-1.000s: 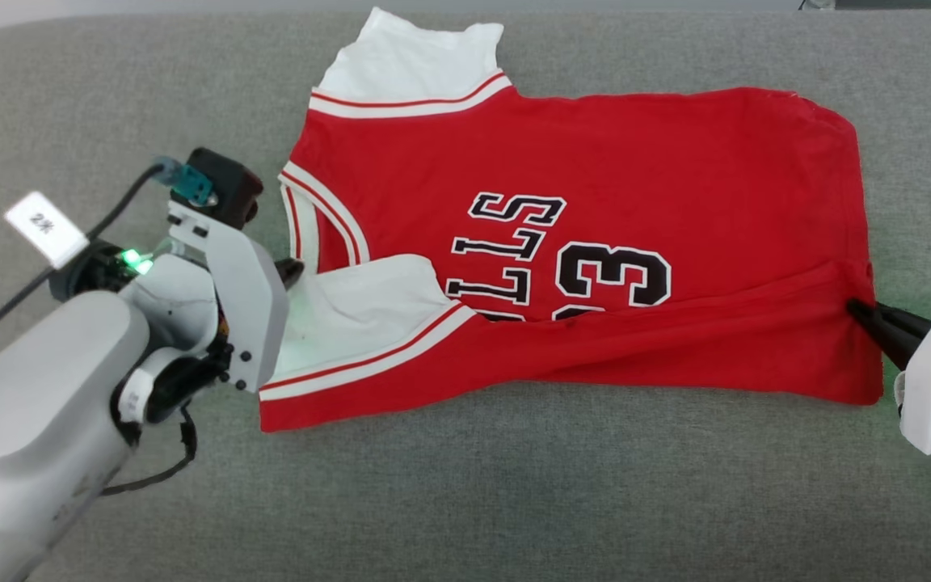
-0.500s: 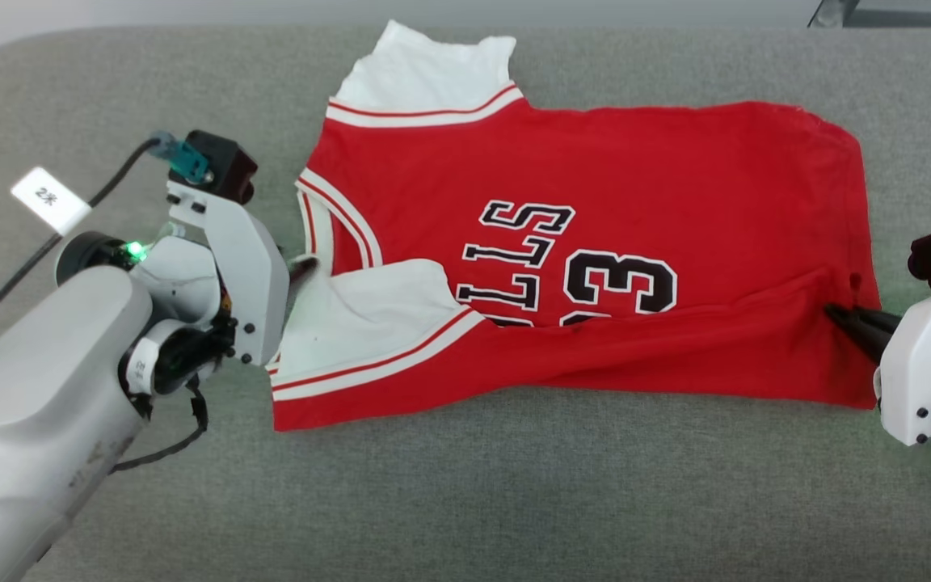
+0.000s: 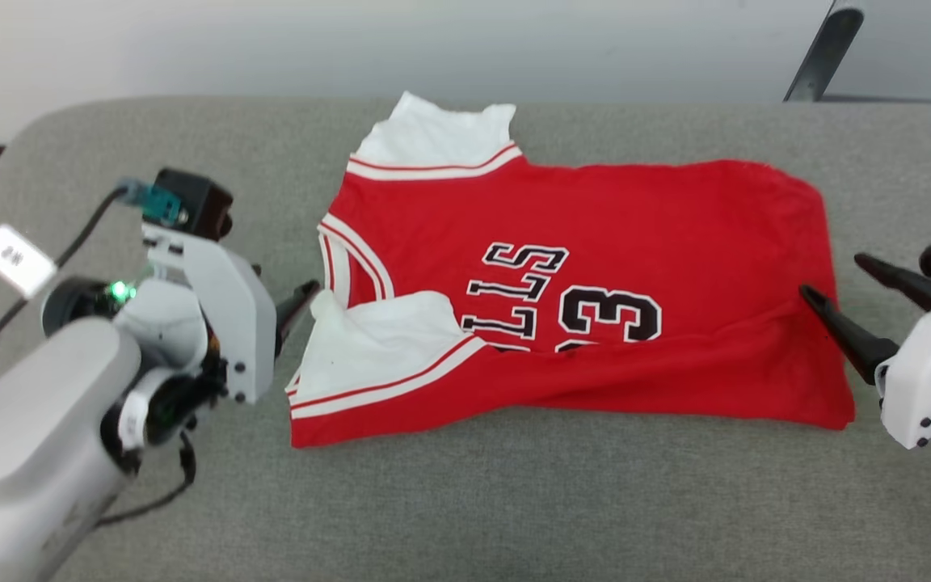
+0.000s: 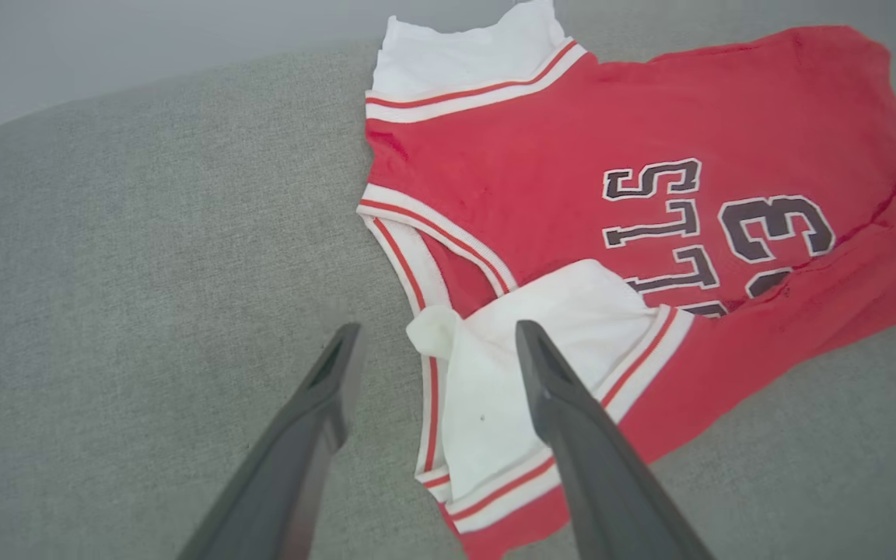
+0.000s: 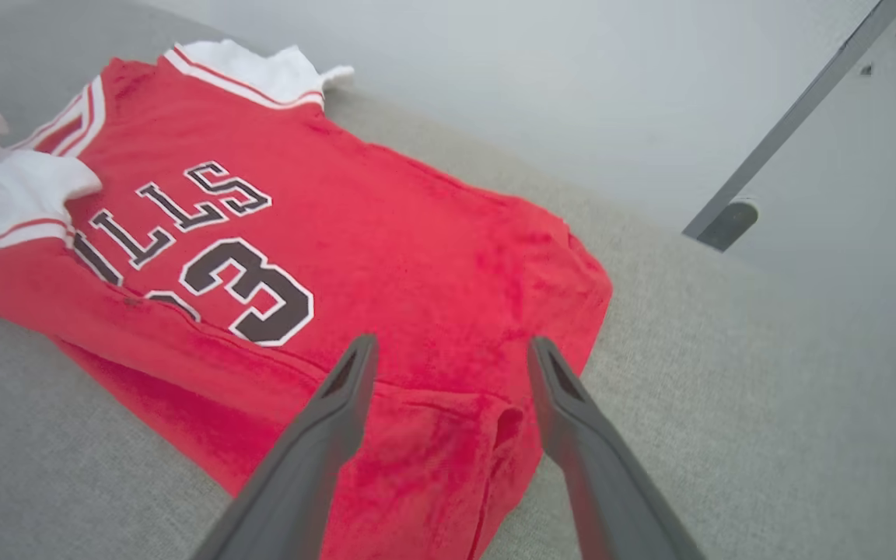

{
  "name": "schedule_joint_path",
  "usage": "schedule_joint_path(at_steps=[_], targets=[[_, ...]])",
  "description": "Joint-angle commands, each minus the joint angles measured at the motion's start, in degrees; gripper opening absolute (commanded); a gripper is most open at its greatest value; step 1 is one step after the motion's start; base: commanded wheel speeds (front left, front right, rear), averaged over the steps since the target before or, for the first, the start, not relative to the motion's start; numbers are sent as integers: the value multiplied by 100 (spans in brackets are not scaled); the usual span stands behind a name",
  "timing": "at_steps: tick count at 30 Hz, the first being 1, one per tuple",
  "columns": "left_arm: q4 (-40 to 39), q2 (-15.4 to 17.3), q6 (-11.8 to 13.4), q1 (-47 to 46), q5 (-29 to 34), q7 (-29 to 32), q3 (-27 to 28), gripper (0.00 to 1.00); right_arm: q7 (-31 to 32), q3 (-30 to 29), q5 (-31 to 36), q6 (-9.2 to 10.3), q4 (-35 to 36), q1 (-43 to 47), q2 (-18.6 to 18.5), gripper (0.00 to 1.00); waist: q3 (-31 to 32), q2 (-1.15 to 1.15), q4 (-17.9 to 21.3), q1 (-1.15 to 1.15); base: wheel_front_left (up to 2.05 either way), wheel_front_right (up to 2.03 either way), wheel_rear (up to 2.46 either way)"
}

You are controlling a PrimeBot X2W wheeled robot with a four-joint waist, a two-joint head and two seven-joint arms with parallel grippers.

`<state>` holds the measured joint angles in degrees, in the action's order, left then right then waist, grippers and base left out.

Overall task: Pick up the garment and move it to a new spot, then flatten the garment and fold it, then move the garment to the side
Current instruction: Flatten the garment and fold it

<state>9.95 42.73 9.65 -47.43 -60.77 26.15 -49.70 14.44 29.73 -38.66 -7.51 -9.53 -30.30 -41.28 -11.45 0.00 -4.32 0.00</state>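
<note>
Red jersey-style T-shirt (image 3: 635, 218), white short sleeves, striped trim, black "BULLS 23" print: lies spread on grey fabric-covered counter (image 3: 514, 501), near edge folded up over part of the print, neck towards the robot's left. Left gripper (image 4: 436, 330): fingers apart at the near white sleeve, holding nothing. Right gripper (image 3: 832, 275): fingers apart at the hem end, empty.

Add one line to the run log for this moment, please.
garment: near edge folded over, lying on grey cushion | left gripper: open, at white sleeve | right gripper: open, at hem
</note>
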Motion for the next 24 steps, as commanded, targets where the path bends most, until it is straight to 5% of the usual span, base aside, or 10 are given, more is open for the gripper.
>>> schedule_joint_path(at_steps=[1, 7, 14, 24], targets=[[-109, 56, 104, 132, -48, -10, 35, 100, -220, -66, 72, 4, 38, 97, -1, 100, 148, 0, 54, 0, 0, 0, 0], [-845, 322, 639, 660, -270, 70, 112, 100, -1444, -392, 814, 4, 229, 494, 102, 100, 261, 0, 144, 0, 0, 0, 0], [-1329, 547, 1005, 1139, -510, -44, 253, 100, -2563, -1257, 1843, 4, 446, 1123, 673, 100, 251, 0, 379, 0, 0, 0, 0], [-1322, 737, 1289, 1391, -820, 210, 328, 100, -2917, -2422, 2623, 5, 871, 2006, 1748, 100, 154, 0, 793, 0, 0, 0, 0]])
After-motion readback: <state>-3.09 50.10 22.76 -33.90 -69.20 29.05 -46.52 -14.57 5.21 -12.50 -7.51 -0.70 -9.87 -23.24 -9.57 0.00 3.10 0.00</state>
